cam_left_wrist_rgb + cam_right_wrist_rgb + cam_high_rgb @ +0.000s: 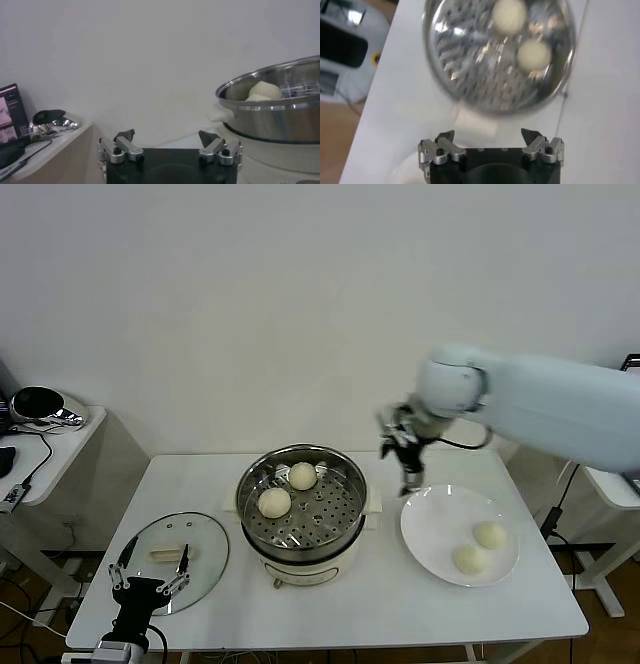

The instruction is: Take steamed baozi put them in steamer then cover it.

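Note:
The steel steamer stands mid-table on its cream base with two baozi on its perforated tray. Two more baozi lie on a white plate to its right. The glass cover with cream handle lies flat at the front left. My right gripper is open and empty, in the air between steamer and plate; its wrist view shows the steamer with both baozi below. My left gripper is open and empty, well above the cover's near edge, beside the steamer.
A side table with a dark rounded device and cables stands to the left. Another table edge shows at the right. The white wall is close behind the table.

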`<state>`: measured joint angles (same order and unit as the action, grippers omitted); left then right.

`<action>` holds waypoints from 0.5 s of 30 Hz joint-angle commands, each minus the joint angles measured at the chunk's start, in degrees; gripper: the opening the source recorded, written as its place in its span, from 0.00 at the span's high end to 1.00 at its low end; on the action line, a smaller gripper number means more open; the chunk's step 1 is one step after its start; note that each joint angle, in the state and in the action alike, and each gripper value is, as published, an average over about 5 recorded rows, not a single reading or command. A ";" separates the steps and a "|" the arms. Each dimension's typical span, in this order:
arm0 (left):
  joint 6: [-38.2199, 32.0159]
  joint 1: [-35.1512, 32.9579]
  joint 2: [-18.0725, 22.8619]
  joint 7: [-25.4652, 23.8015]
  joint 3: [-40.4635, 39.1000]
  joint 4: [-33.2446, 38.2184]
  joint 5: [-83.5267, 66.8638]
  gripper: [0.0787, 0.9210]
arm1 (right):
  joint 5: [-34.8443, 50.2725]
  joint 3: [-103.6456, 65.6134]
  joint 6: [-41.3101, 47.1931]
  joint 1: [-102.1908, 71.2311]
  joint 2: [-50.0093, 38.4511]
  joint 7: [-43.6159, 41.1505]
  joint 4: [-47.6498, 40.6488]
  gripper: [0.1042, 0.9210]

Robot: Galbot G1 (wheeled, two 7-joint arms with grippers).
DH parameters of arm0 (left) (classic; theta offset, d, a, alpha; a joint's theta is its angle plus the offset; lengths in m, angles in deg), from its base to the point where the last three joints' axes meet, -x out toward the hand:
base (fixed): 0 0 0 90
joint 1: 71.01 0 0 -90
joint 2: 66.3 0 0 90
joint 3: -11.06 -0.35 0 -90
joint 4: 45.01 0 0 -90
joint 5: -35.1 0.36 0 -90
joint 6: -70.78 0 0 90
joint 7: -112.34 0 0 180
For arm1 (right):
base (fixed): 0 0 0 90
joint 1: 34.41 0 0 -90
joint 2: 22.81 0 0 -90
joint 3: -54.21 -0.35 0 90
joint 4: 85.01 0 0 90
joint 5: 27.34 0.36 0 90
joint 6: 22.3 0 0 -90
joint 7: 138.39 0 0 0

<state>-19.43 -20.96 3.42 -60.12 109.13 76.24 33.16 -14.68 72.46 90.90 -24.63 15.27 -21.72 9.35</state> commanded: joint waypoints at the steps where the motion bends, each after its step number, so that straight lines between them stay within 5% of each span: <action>1: 0.02 -0.02 0.13 -0.01 -0.10 -0.16 0.19 0.12 | -13.12 -4.49 -4.55 -12.60 -16.32 -0.58 4.98 0.12; 15: 0.13 -1.08 0.80 -0.07 0.41 0.08 0.92 0.12 | -19.92 -26.23 -6.46 -41.33 -15.57 3.61 -2.25 0.12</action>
<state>-19.32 -22.01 4.23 -60.18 109.57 76.31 34.05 -28.83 57.85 86.08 -48.69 3.02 -19.56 9.45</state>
